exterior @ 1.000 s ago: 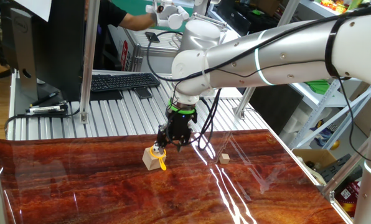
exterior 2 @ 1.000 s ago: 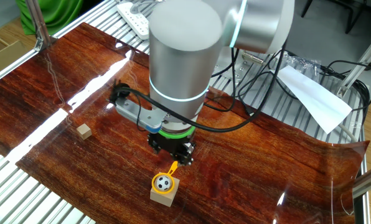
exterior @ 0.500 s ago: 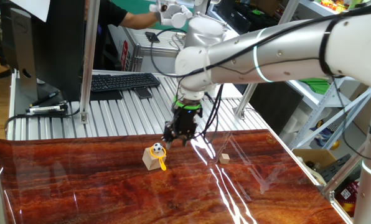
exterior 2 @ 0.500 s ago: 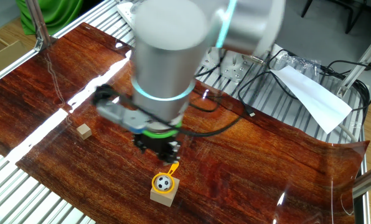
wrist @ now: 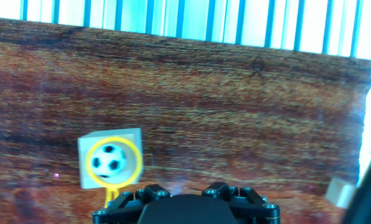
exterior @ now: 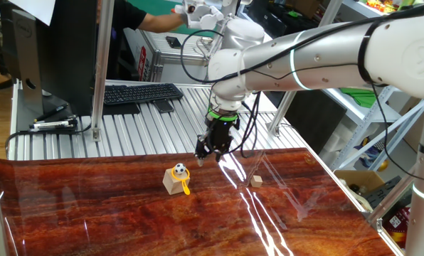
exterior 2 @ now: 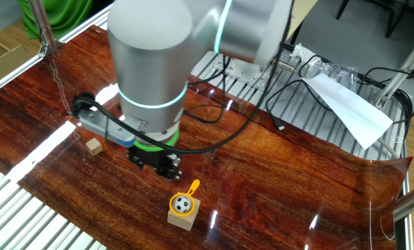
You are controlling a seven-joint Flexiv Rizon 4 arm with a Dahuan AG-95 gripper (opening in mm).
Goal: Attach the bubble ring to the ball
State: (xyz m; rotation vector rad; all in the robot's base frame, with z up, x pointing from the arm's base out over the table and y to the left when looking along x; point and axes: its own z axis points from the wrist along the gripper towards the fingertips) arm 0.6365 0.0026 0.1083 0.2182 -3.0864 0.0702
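One yellow bubble ring [wrist: 114, 163] circled the ball [exterior 2: 183, 204], its loop resting around the ball on top of the light wooden cube [exterior: 172, 183] and its short handle jutting off the cube's edge. By that lie the joining looked done, and the step in hand seemed to be the retreat; any next move would call only for clearing the arm without brushing the ring. The gripper [exterior: 210, 151] hung apart from the cube, above the counter [exterior 2: 276, 173], pointing straight down from the bent silver arm [exterior: 297, 57]. Its fingers held nothing; how wide they stood I cannot tell. Well apart lay a small tan cube [exterior: 256, 181].
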